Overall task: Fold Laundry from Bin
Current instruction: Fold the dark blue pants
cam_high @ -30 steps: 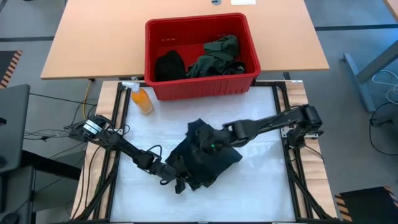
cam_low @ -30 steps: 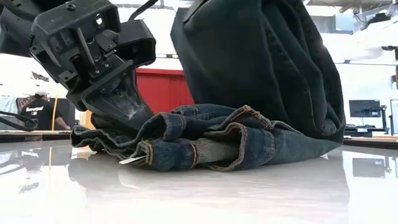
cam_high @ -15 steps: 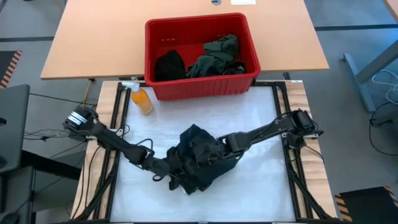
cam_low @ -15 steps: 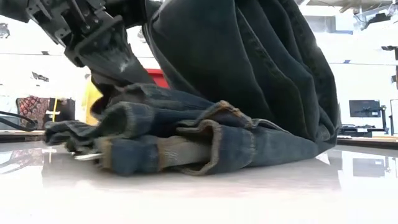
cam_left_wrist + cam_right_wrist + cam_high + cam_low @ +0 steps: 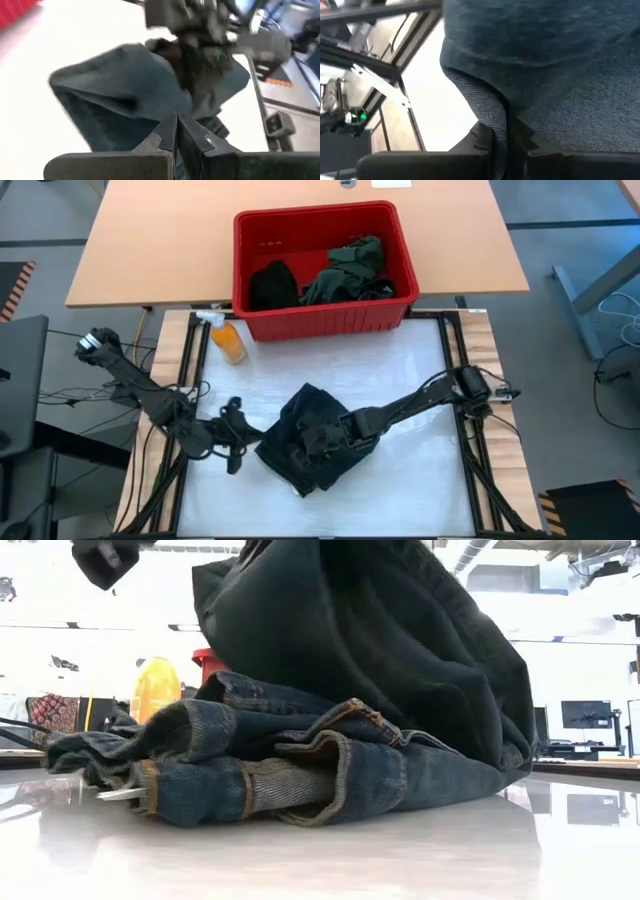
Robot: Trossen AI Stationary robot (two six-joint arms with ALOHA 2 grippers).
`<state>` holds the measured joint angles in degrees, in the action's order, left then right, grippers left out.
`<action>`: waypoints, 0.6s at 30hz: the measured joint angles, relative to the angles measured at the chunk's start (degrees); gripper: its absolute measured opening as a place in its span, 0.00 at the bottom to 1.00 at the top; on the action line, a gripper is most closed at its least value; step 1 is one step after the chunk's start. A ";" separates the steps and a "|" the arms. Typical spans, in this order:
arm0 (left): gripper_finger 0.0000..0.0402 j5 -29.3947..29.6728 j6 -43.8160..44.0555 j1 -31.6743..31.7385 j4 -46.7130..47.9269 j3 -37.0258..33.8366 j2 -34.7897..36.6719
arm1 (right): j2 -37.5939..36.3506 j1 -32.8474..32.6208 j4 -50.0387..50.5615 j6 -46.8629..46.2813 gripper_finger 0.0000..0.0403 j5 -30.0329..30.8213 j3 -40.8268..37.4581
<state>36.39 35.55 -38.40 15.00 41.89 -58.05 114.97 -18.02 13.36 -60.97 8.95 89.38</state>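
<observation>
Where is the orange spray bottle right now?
In the high view, the orange spray bottle lies on the table's left side, just off the near-left corner of the red bin, well away from both grippers.

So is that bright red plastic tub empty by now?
No: the bright red plastic tub still holds a black cloth and a dark olive-green garment, seen from above.

A tan wooden table (image 5: 160,240) stands on grey floor (image 5: 570,220); beyond, seemingly monitors (image 5: 585,715) against a bright room.
</observation>
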 joint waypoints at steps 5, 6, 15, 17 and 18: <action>0.00 2.92 1.20 -1.00 0.09 0.06 0.78 | 1.63 0.26 -0.93 0.02 0.28 -3.31 0.00; 0.00 2.94 1.20 -0.98 0.07 0.07 0.67 | 1.61 0.46 -0.93 -0.02 0.31 -4.04 0.00; 0.00 3.75 -1.08 1.53 -3.07 0.04 0.60 | -3.49 1.67 -0.58 2.45 0.51 -7.60 0.15; 0.00 3.60 -2.38 2.39 -5.06 0.04 0.31 | -4.67 1.38 -0.12 3.53 0.52 -7.72 0.14; 0.00 3.54 -2.89 2.86 -6.70 0.04 -0.09 | -5.20 1.02 -0.08 4.24 0.52 -7.70 0.13</action>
<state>39.93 32.65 -35.54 8.30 41.93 -58.14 109.77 -17.00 13.28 -56.73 1.24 89.52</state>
